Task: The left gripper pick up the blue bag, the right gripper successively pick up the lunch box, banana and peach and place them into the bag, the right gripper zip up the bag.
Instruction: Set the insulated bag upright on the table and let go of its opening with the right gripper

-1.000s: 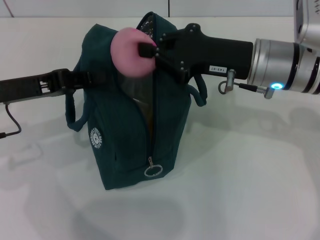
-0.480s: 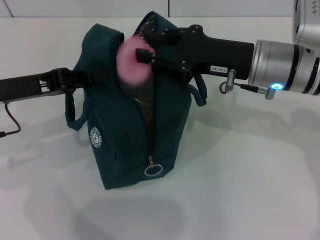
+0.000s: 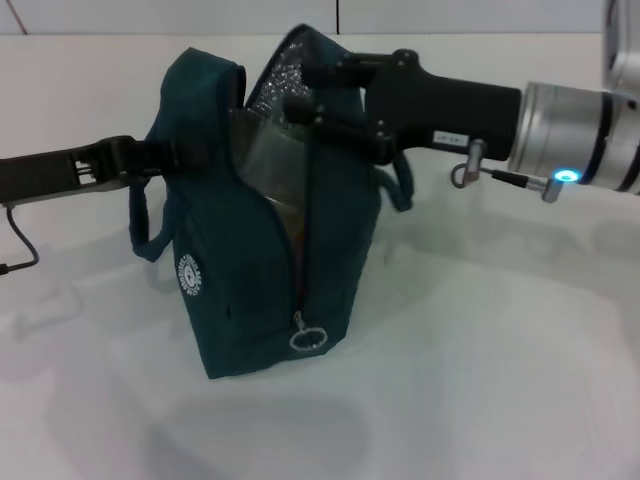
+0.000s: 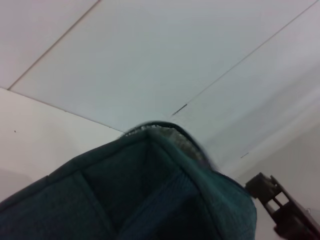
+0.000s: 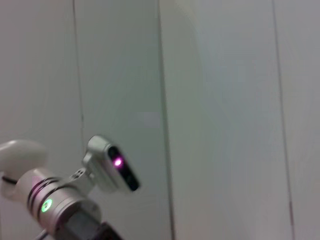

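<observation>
The blue bag (image 3: 250, 290) stands upright on the white table, its top gaping and showing silver lining (image 3: 275, 80). My left gripper (image 3: 150, 158) reaches in from the left and is shut on the bag's handle strap. My right gripper (image 3: 308, 86) hovers over the bag's mouth, open and empty. The peach is out of view. A clear plastic face, the lunch box (image 3: 270, 160), shows inside the opening, with a sliver of the banana (image 3: 290, 218) below it. The left wrist view shows the bag's top (image 4: 150, 200) and the right gripper (image 4: 280, 212) beyond it.
The zipper pull ring (image 3: 307, 340) hangs low on the bag's front edge, with the zipper open above it. A round white logo (image 3: 190, 275) marks the bag's side. White table (image 3: 480, 380) lies around the bag. The right wrist view shows only a wall and a silver arm joint (image 5: 60, 202).
The peach, held in the right gripper over the bag's mouth, has gone out of sight into the bag. The right gripper's fingers have opened. The left arm has not moved.
</observation>
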`<action>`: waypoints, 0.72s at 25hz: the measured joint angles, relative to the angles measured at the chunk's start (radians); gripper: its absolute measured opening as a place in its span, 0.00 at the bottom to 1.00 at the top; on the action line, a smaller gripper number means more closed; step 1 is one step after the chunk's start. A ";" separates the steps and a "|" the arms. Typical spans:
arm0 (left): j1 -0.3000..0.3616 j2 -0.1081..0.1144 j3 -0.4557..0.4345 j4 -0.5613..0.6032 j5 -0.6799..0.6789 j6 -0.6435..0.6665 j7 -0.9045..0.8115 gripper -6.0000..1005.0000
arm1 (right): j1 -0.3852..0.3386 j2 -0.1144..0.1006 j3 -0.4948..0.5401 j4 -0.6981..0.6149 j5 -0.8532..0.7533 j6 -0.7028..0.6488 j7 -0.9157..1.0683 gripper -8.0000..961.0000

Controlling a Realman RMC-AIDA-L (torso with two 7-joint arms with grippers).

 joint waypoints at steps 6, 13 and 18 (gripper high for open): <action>0.004 0.000 0.000 0.000 0.000 0.000 0.000 0.07 | -0.019 -0.005 0.088 0.015 0.020 0.004 0.008 0.48; 0.009 0.001 0.000 0.000 0.000 0.000 0.000 0.07 | 0.000 -0.013 0.126 0.060 0.009 0.020 0.071 0.71; 0.010 -0.001 0.000 0.000 0.000 0.000 0.008 0.07 | 0.005 -0.010 0.118 0.050 -0.024 0.020 0.079 0.75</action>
